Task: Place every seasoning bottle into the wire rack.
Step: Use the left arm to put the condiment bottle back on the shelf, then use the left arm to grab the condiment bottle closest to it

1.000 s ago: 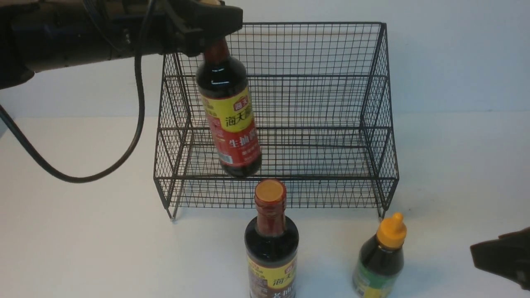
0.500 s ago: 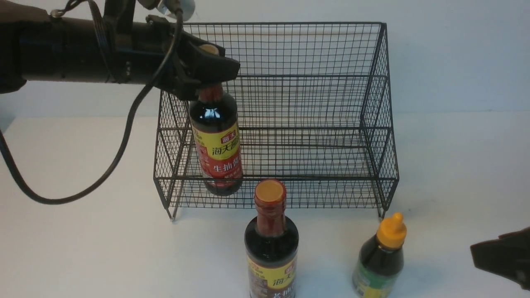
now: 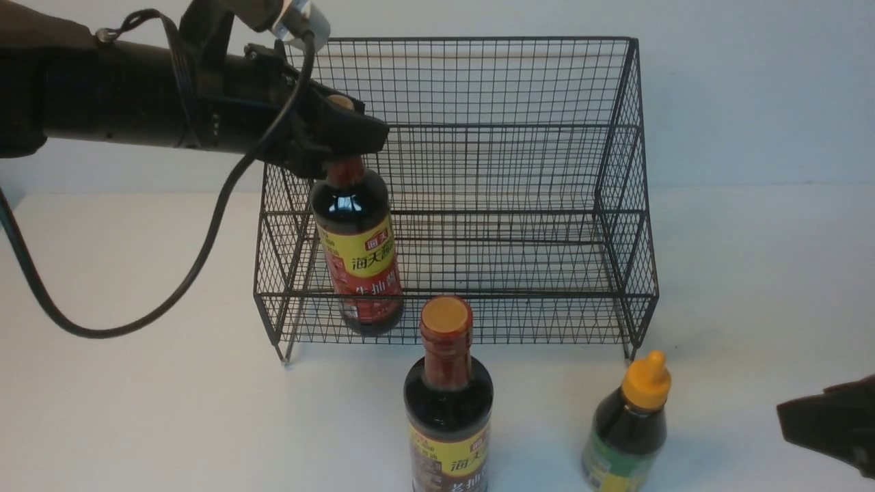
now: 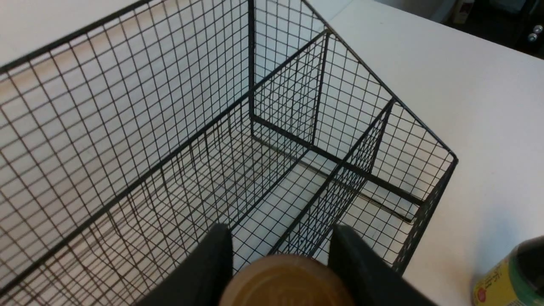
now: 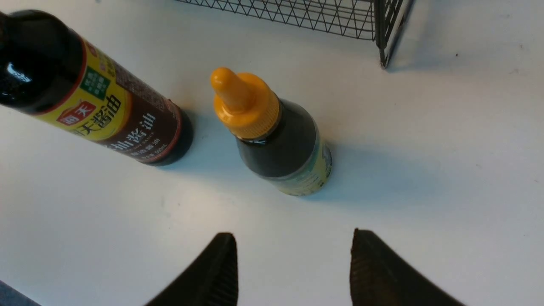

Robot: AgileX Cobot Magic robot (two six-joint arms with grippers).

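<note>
The black wire rack point(image 3: 615, 171) stands at the back of the white table. My left gripper point(image 3: 345, 133) is shut on the neck of a tall dark-sauce bottle point(image 3: 359, 256), which hangs slightly tilted in the rack's lower front tier at its left end; its tan cap point(image 4: 287, 282) sits between the fingers in the left wrist view. A second tall bottle point(image 3: 448, 403) stands in front of the rack. The short bottle with orange nozzle cap point(image 3: 629, 427) stands to its right. My right gripper point(image 5: 293, 238) is open and empty, near the short bottle point(image 5: 280, 136).
The left arm's black cable point(image 3: 137, 321) loops down over the table left of the rack. The second tall bottle point(image 5: 85, 93) shows in the right wrist view beside the short one. The rack's front right foot point(image 5: 384, 55) is close behind them.
My left gripper has lowered the held bottle down into the rack's front tier. The right gripper and the two standing bottles have not moved.
</note>
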